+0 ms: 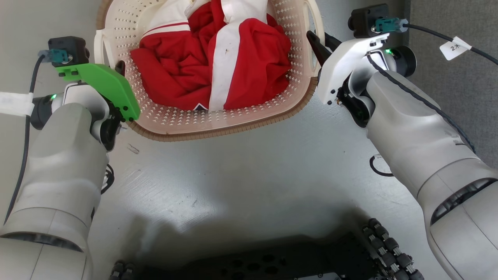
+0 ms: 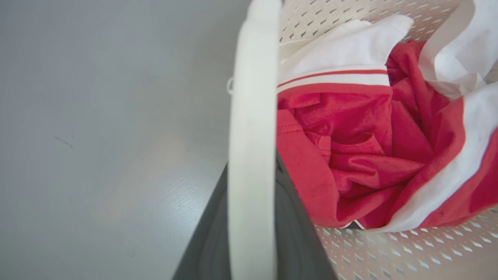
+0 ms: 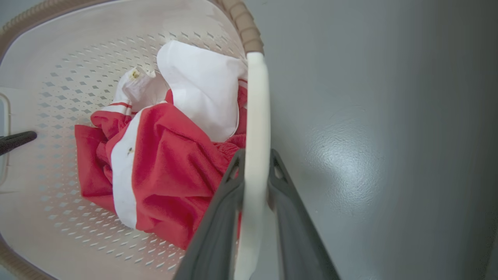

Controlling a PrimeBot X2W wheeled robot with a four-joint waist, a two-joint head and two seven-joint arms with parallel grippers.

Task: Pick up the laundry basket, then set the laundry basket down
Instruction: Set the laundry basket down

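**Both handles pinched, tilt is the danger**

The grey floor (image 1: 241, 182) spreads out in front of my base, and the laundry basket (image 1: 218, 121) sits at the far middle of it, between my two arms. I cannot tell whether its bottom is resting on the floor or is just clear of it.

Inside the basket lies a crumpled red and white garment (image 1: 218, 66), heaped roughly in the middle.

My left tool (image 2: 252, 163) is closed across the left handle (image 2: 253, 97), one dark finger on each side of the white loop. My right tool (image 3: 256, 153) pinches the right handle (image 3: 257, 97) the same way.

What I think could go wrong:

- **Tilt.** If one arm rises or lowers faster than the other, the basket will tip, and the garment could slide toward the low side or over the rim.
- **Slip.** Each grip is narrow and sits on smooth plastic. A jerk could let a loop slide along my fingers or twist between them.
- **Spread.** If my arms pull apart, the loops could flex and pop free.
- **Set-down.** Letting go before the base lies flat would drop it on an edge.
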